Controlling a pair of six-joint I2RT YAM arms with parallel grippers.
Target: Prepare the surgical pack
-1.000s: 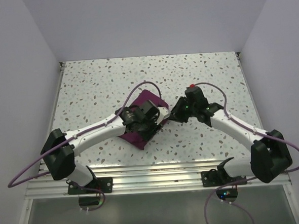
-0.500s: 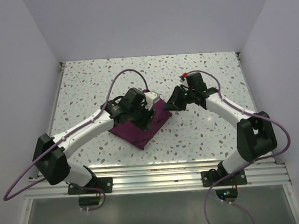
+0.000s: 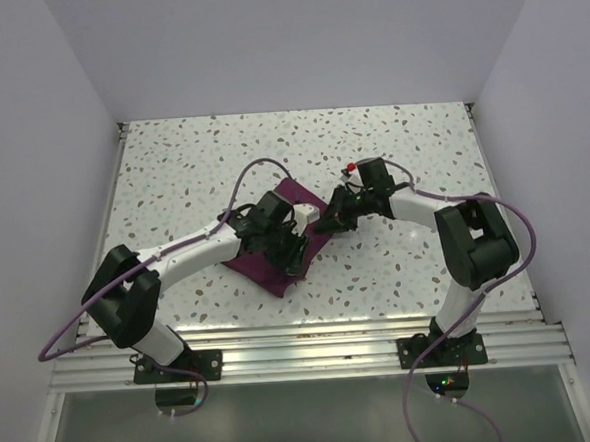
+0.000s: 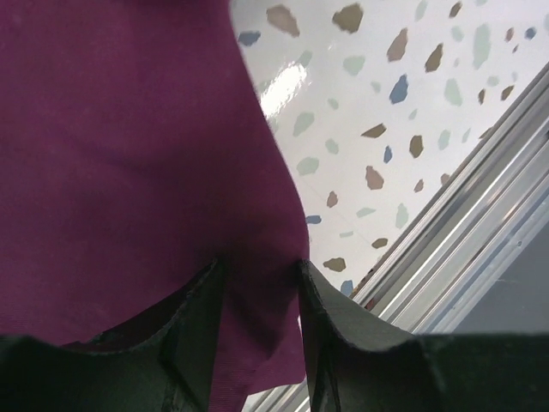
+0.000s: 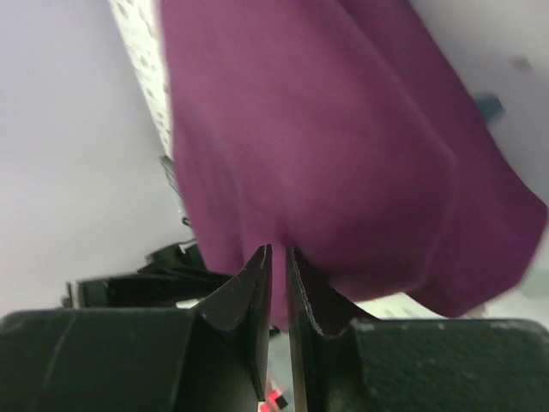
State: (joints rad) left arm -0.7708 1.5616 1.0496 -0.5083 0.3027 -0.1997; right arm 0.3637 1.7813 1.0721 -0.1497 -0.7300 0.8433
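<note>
Both arms have drawn closer over the purple cloth (image 3: 266, 268), bunched at the middle of the counter (image 3: 192, 167). The left end effector (image 4: 257, 283) is part open over a fold at its 4 o'clock edge; the right end effector (image 5: 279, 257), fingers nearly together, is empty above its right side.

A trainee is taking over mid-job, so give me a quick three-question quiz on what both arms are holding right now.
1. True or false: the right jaws are shut on the cloth.
2. The left jaws hold: A) scissors, B) the cloth, C) nothing.
3. Fill in: the surface under the cloth is a speckled ____.
Key: 1 false; 2 C; 3 table.
</note>
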